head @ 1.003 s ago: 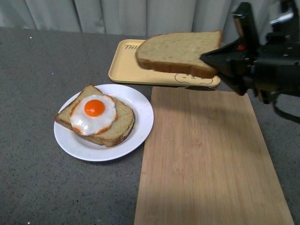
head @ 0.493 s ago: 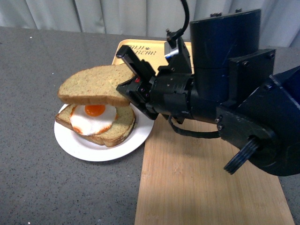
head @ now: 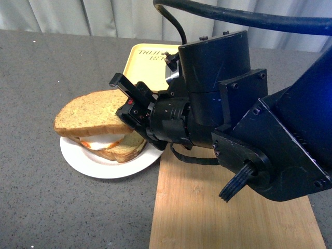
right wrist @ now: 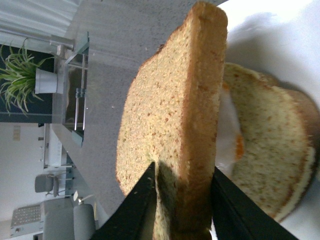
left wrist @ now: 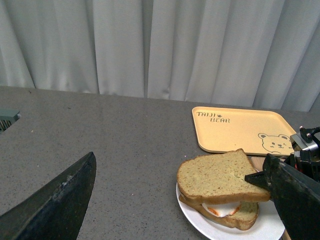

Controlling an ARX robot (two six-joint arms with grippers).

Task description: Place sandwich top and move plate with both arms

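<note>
Nearest: bamboo board, smooth, straight-grained, rectangular, touching the plate's right rim.

Right gripper, black, reaches across the board's far corner to the plate and is loosening on one crust edge of the sandwich top.

Change: two seconds ago the slice hung over the tray, beyond the plate. It now sits low over the egg slice, hiding all but a sliver of the egg. It looks slightly tilted and overhangs the plate's left side. Judgement: placement is nearly done; release and a small alignment remain.

Plate: round, glossy white, on the speckled grey counter.

Sandwich top: square, porous wholegrain, darker crust.

Left gripper: jaws wide apart, empty, well off the plate.

Beyond the plate: matte yellow tray, rounded corners.
</note>
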